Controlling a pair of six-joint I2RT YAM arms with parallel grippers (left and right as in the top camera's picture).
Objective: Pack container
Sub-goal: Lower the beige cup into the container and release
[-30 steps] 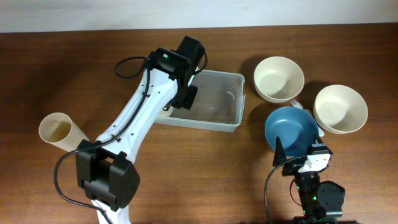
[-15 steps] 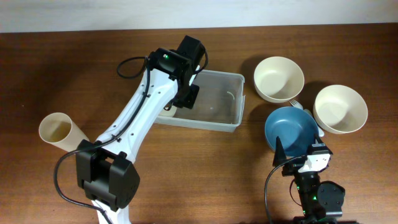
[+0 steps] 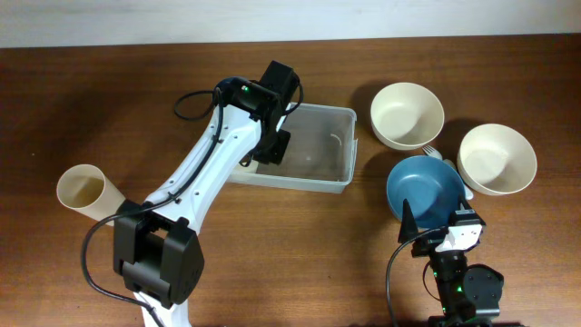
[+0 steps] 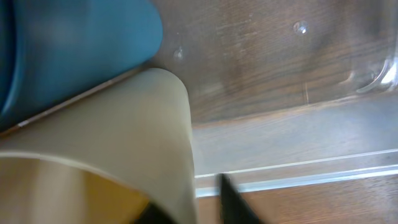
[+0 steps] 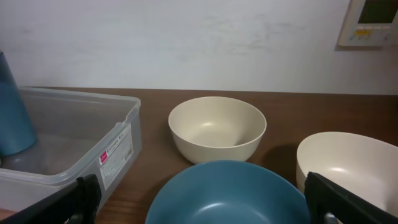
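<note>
The clear container (image 3: 338, 145) sits mid-table, and my left gripper (image 3: 272, 138) reaches down into its left end. In the left wrist view, a cream cup (image 4: 124, 137) lies against a blue cup (image 4: 68, 56) inside the container (image 4: 298, 180). The left gripper (image 4: 196, 202) straddles the cream cup's wall with its jaws slightly apart, and a gap shows beside the right finger (image 4: 233, 199). My right gripper (image 3: 440, 227) rests wide open at the near edge, on the near side of a blue bowl (image 5: 230, 193). The blue cup (image 5: 12, 106) also shows in the right wrist view.
Two cream bowls (image 3: 407, 115) (image 3: 497, 159) and the blue bowl (image 3: 425, 189) cluster to the right of the container. A tan cup (image 3: 83, 191) lies on the table at far left. The left arm's cable loops over the table left of the container.
The left jaws have parted from the cream cup, and the left wrist has shifted slightly. The right arm has not moved.
</note>
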